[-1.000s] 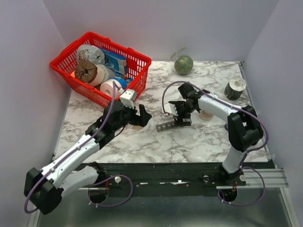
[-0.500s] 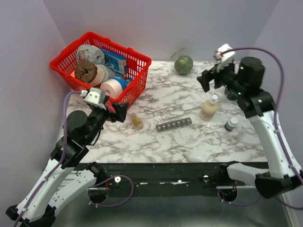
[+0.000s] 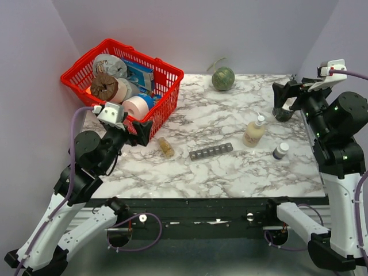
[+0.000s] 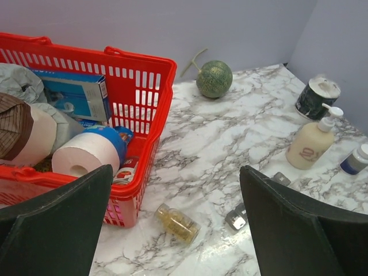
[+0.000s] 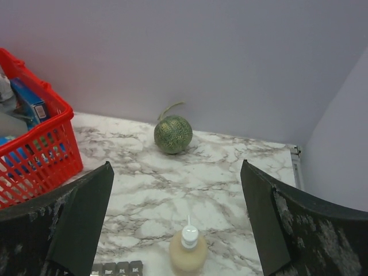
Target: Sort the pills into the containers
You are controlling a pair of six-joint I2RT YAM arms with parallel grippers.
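Top external view has the containers (image 3: 211, 151), a dark-grey strip of lidded compartments, lying flat near the middle of the marble table (image 3: 230, 178). The pills (image 3: 166, 148) sit in a clear vial lying on its side just left of that strip, not touching it. The left gripper (image 3: 142, 130) hovers farther left of the strip, beyond the vial and by the red basket (image 3: 167, 72), its fingers spread wide and holding nothing. The vial lies on the table below and ahead of them. The right gripper (image 3: 281, 98) hangs well right of the strip and farther back, past the beige nozzle bottle (image 3: 253, 132). Its fingers are also spread wide and empty, well apart from the vial.
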